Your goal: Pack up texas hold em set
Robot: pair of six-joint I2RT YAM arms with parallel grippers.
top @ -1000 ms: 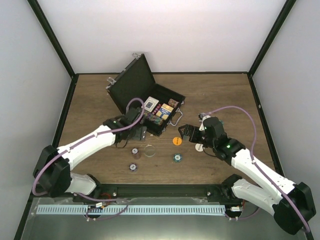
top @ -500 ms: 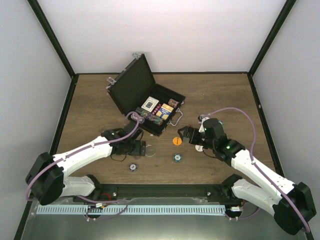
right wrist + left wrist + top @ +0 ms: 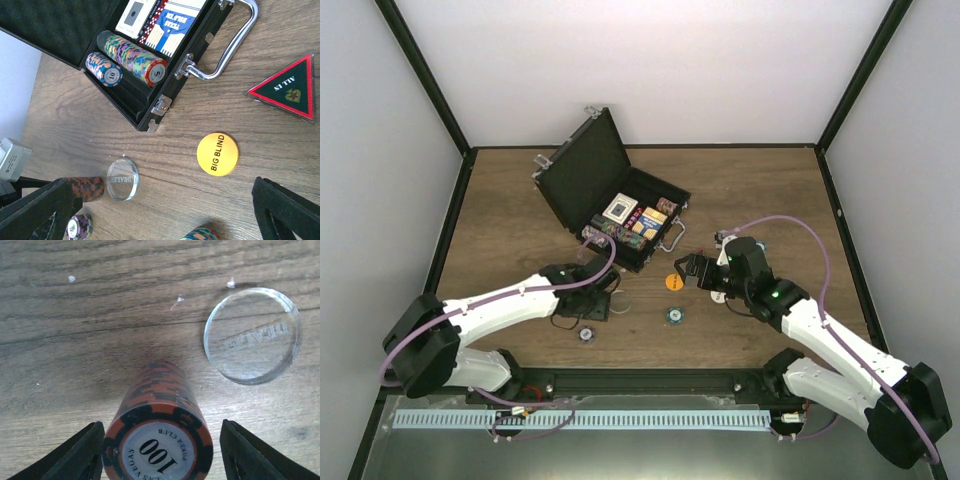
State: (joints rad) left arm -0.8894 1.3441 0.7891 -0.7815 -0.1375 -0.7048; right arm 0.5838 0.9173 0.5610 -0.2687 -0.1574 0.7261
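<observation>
Because the orange chip stack (image 3: 159,405) stands upright on the tabletop (image 3: 75,315), its round face towards the wrist camera, the left tool (image 3: 160,430) has its fingers on either side of it, where a squeeze would catch the whole roll; one finger looks to touch it and a gap shows at the other, so the jaws stand open and nothing is gripped. The face reads "100" with "POKER CLUB" and "LAS VEGAS" round the rim. Just beside it lies the clear button (image 3: 252,335), marked "DEALER". The right tool (image 3: 160,202) hangs wide open and empty near the yellow-orange button (image 3: 217,153) reading "BIG BLIND", probably placed to take it next. The triangular marker (image 3: 287,90), lettered "ALL IN", lies beyond, near the handle. The briefcase (image 3: 582,172) sits open towards the back left of the tabletop, lid propped up so both arms can reach in; it already holds card decks (image 3: 150,20) and rows of chips (image 3: 132,55), end chips showing "5" and "10". Two more short stacks (image 3: 80,227) wait loose on the wood.
</observation>
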